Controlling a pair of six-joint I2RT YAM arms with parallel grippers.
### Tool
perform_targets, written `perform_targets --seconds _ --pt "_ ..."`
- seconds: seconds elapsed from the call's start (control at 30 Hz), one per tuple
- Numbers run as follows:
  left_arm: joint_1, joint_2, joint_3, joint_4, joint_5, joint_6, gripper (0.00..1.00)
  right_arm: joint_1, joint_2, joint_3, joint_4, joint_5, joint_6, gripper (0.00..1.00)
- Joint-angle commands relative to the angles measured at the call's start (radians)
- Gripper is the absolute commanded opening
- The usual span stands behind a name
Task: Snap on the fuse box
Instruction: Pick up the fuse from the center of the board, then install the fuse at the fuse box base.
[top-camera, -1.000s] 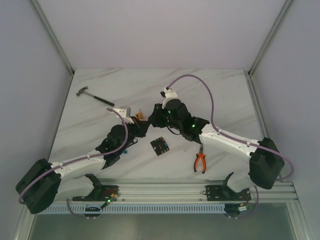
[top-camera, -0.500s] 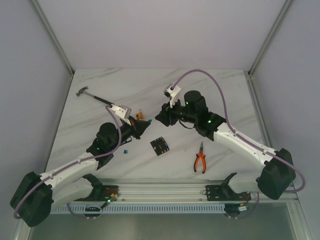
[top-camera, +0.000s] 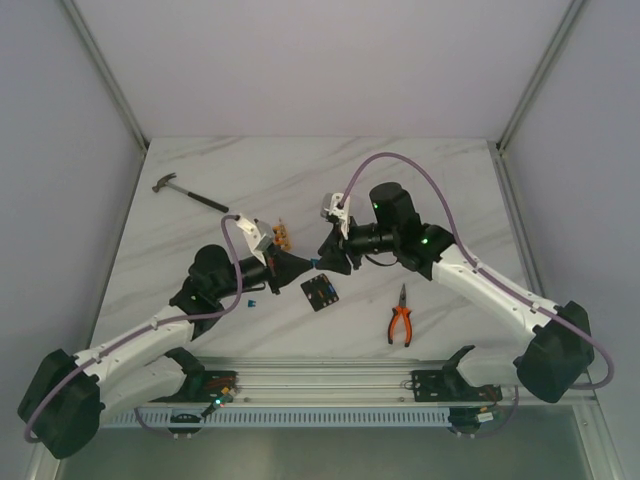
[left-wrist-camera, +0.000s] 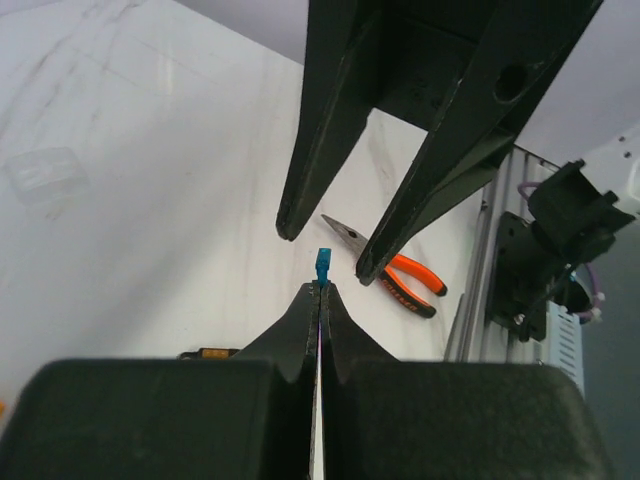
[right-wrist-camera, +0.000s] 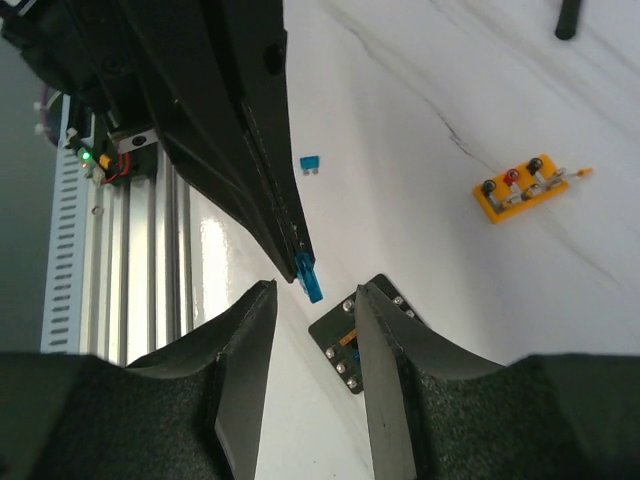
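Note:
The fuse box (top-camera: 320, 292) is a small black square lying flat on the marble table; it also shows in the right wrist view (right-wrist-camera: 343, 347), below my jaws. My left gripper (top-camera: 308, 262) is shut on a tiny blue fuse (left-wrist-camera: 323, 265), held out tip-first above the table. My right gripper (top-camera: 326, 260) faces it, open and empty. In the right wrist view the fuse (right-wrist-camera: 309, 278) sits just ahead of the gap of the right gripper (right-wrist-camera: 316, 287), between its fingertips (right-wrist-camera: 258, 320) and apart from them.
Orange-handled pliers (top-camera: 401, 321) lie right of the fuse box. A small orange block (top-camera: 283, 236) lies behind the grippers, and a hammer (top-camera: 188, 193) at the far left. A loose blue fuse (top-camera: 252, 302) lies near the left arm. A clear plastic piece (left-wrist-camera: 44, 172) lies on the table.
Both grippers have come together above the table just behind the fuse box. The right gripper moved towards the front and slightly right and now faces the left gripper's fuse tip.

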Motion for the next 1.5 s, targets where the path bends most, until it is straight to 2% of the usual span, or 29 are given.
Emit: perform_targets --seconds 0.0,0.6,0.67,0.77,0.87,0.93,1.03,1.2,1.3,1.47 --pt "0.007 -0.008 0.038 0.034 0.124 0.027 0.00 -0.003 -0.022 0.052 -0.053 -0.101 -0.086 0.43" --pt "0.004 0.016 0.055 0.037 0.193 0.026 0.00 -0.007 -0.015 0.075 -0.116 -0.203 -0.153 0.18" --pt "0.004 0.016 0.056 0.038 0.194 0.026 0.00 -0.008 -0.009 0.077 -0.122 -0.210 -0.157 0.14" --pt "0.005 0.019 0.055 0.037 0.187 0.026 0.00 -0.007 -0.004 0.079 -0.128 -0.215 -0.162 0.02" --pt "0.004 0.024 0.055 0.016 0.157 0.027 0.00 -0.007 -0.006 0.079 -0.128 -0.208 -0.157 0.00" --pt "0.004 0.025 0.052 -0.004 0.114 0.019 0.05 -0.007 -0.004 0.079 -0.126 -0.190 -0.143 0.00" --pt "0.004 0.016 0.046 -0.044 0.005 -0.018 0.21 -0.006 0.005 0.083 -0.118 -0.100 -0.080 0.00" --pt "0.006 -0.023 0.025 -0.171 -0.231 -0.111 0.44 0.030 0.031 0.070 -0.089 0.179 0.078 0.00" --pt "0.006 -0.051 -0.005 -0.220 -0.318 -0.207 0.55 0.082 0.060 0.069 -0.084 0.381 0.158 0.00" --pt "0.008 -0.071 -0.063 -0.257 -0.393 -0.364 0.63 0.159 0.127 0.067 -0.085 0.625 0.269 0.00"
